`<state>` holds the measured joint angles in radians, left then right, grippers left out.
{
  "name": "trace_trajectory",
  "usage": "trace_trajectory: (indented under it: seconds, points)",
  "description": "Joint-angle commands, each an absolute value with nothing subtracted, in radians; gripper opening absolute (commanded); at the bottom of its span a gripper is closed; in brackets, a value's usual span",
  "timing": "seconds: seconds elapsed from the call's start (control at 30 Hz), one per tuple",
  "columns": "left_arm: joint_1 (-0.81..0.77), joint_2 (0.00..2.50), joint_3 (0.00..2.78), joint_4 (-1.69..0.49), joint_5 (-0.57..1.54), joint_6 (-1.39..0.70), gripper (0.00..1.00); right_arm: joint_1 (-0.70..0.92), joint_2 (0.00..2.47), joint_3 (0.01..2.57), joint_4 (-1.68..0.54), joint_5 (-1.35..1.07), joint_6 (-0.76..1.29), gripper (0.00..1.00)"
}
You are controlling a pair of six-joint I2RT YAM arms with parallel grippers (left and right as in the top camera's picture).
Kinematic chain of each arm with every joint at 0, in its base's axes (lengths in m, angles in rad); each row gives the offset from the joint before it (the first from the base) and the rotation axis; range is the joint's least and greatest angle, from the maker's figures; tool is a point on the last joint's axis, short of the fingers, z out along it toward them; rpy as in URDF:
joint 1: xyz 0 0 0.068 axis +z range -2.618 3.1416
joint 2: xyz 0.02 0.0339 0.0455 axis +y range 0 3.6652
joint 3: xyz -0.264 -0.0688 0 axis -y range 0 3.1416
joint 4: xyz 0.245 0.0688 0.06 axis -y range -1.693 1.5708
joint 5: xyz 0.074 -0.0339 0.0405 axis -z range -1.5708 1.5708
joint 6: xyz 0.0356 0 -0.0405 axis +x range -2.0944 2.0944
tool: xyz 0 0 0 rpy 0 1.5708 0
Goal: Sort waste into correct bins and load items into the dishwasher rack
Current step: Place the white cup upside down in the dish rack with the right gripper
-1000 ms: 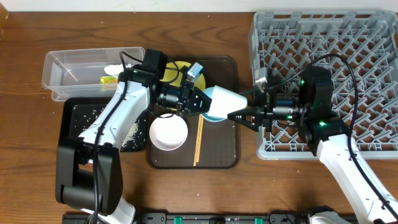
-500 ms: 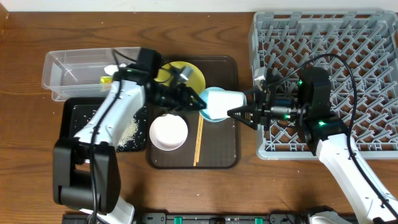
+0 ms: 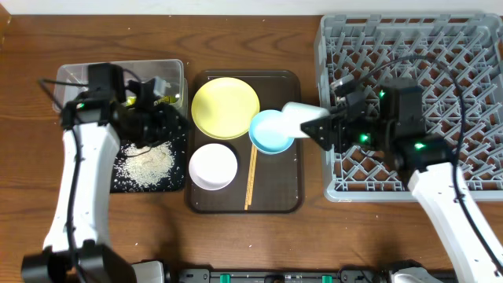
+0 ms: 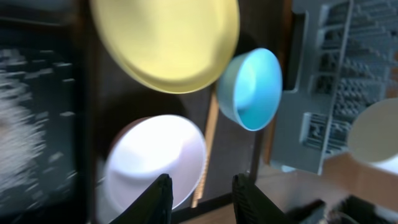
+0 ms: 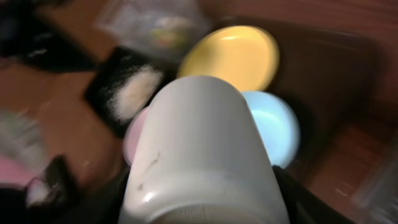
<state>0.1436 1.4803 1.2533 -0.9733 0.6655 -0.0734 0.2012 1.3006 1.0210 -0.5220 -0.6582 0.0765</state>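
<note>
> Carrying that cup [image 3: 299, 118] sideways on purpose? And why's your other arm parked way off to the side?

Yep, on purpose. My right pincer [image 3: 318, 126] is clamped round the cup's body. The cup hangs in the air just past the blue bowl [image 3: 269, 132], on the side nearest the rack [image 3: 440, 47]. Gripping it round the middle should let me tip it onto the pegs however it needs to sit. My wrist cam is too smeary to say which end faces where, though.

The left pincer [image 4: 201, 186] is spread apart with nothing in it. That arm sits over the black tray [image 3: 173, 182], where the rice [image 3: 145, 161] is piled, right next to the clear tub [image 3: 171, 75]. My guess is that's the sensible spot for it: out of the right arm's lane and close to the waste side.

> So what's left to load?

Pretty much everything, I reckon. The yellow plate [image 3: 225, 108], the white bowl [image 3: 212, 167] and the blue bowl are all sitting on the brown tray [image 3: 287, 196]. The chopsticks [image 3: 251, 177] lie just beside the white bowl. I can't see any dishes on the pegs. The cup looks like the first thing headed there, and the tricky bit will be seating it between pegs without it rolling.
</note>
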Motion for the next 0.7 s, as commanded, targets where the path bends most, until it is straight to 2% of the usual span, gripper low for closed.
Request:
trace_trajectory:
  seconds: [0.0,0.23,0.47,0.67]
  points:
    - [0.168,1.439,1.256,-0.99,0.582,-0.053,0.35,0.168,1.272,1.147,-0.658,-0.358,0.073,0.01]
    - [0.169,1.42,1.256,-1.007,0.548,-0.053,0.35,0.046,1.272,1.301,-0.918,-0.095,0.074,0.01]
    - [0.169,1.42,1.256,-1.014,0.548,-0.053,0.35,-0.123,1.298,1.305,-1.028,0.08,0.104,0.01]
    - [0.169,1.42,1.256,-1.014,0.548,-0.053,0.35,-0.215,1.34,1.304,-1.048,0.104,0.115,0.01]
